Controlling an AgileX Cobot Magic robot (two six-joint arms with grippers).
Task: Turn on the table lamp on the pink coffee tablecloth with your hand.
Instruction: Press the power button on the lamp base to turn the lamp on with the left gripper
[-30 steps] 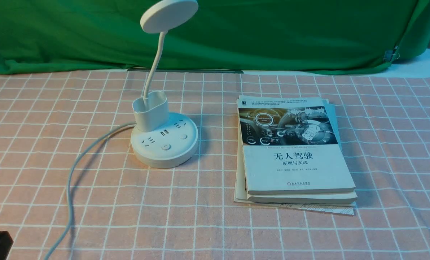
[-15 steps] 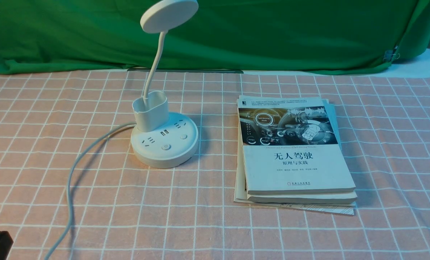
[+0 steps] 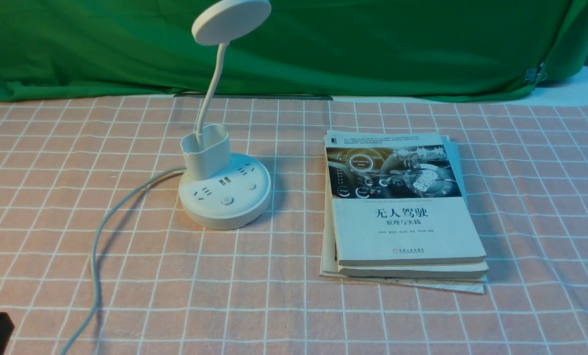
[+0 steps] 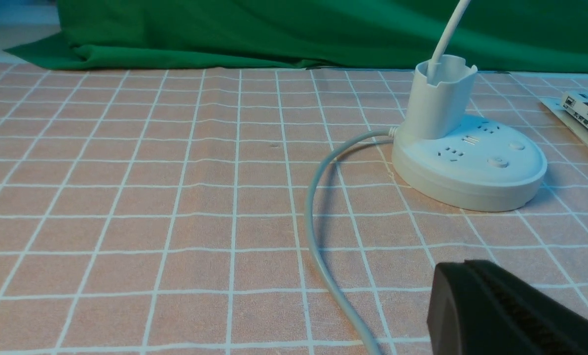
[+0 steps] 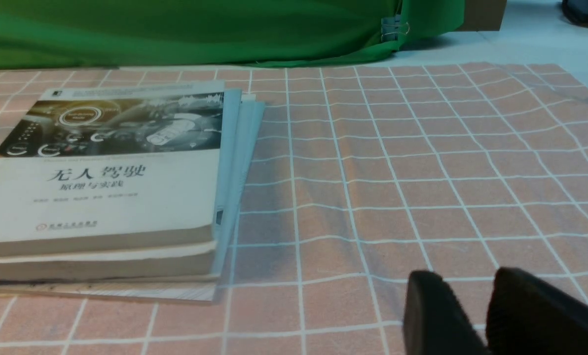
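White plastic table lamp (image 3: pixel 225 197): smooth, soft sheen. Pale grey cable (image 3: pixel 94 256): smooth rubbery sheath. Salmon-pink grid tablecloth (image 3: pixel 126 276): woven cloth, matt, lightly creased. Green backdrop cloth (image 3: pixel 373 44): matt fabric. Stacked paperback books (image 3: pixel 407 231): paper, cover faintly glossy. Right black claw (image 5: pixel 474 281): matt.

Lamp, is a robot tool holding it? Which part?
No, nothing is held. The left tool sits apart from the lamp, and the right tool is empty, near the books.

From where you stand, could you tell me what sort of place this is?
Probably a staged desk in a lab or studio: a green backdrop cloth behind a pink checked tablecloth, with a table lamp and stacked books.
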